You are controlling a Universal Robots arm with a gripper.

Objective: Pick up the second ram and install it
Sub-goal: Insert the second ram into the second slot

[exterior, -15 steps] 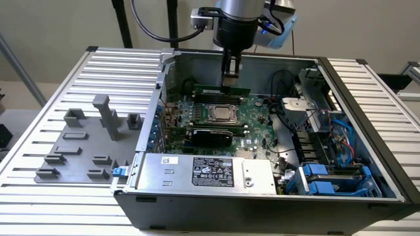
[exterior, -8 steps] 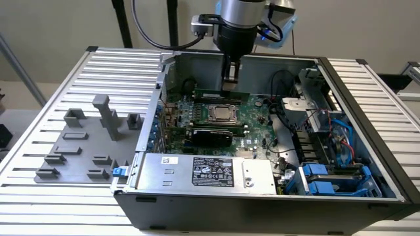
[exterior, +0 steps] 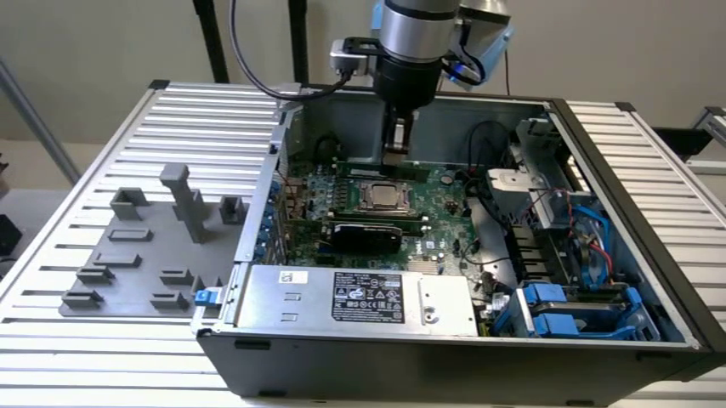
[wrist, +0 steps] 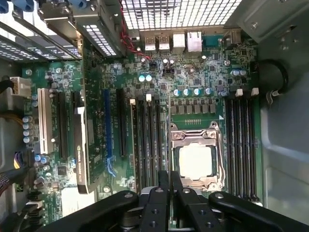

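Note:
My gripper [exterior: 395, 146] hangs from the arm over the back of the open computer case [exterior: 635, 212], above the green motherboard [exterior: 437, 208]. In the wrist view the gripper [wrist: 170, 181] has its two black fingers [wrist: 159, 193] pressed side by side with a hairline slit, and a thin memory stick, seen edge-on, is held between them. Ahead of the fingertips lie the dark memory slots [wrist: 149, 140] beside the processor socket [wrist: 195, 159]. More slots [wrist: 241, 140] run on the socket's other side. The second ram is the stick in my gripper.
A grey fixture plate [exterior: 136, 255] with upright blocks sits on the slatted table at the exterior view's left. Inside the case are the power supply [exterior: 352, 293], blue drive carriers [exterior: 567, 310], loose cables [exterior: 488, 144] and an expansion card [wrist: 82, 140].

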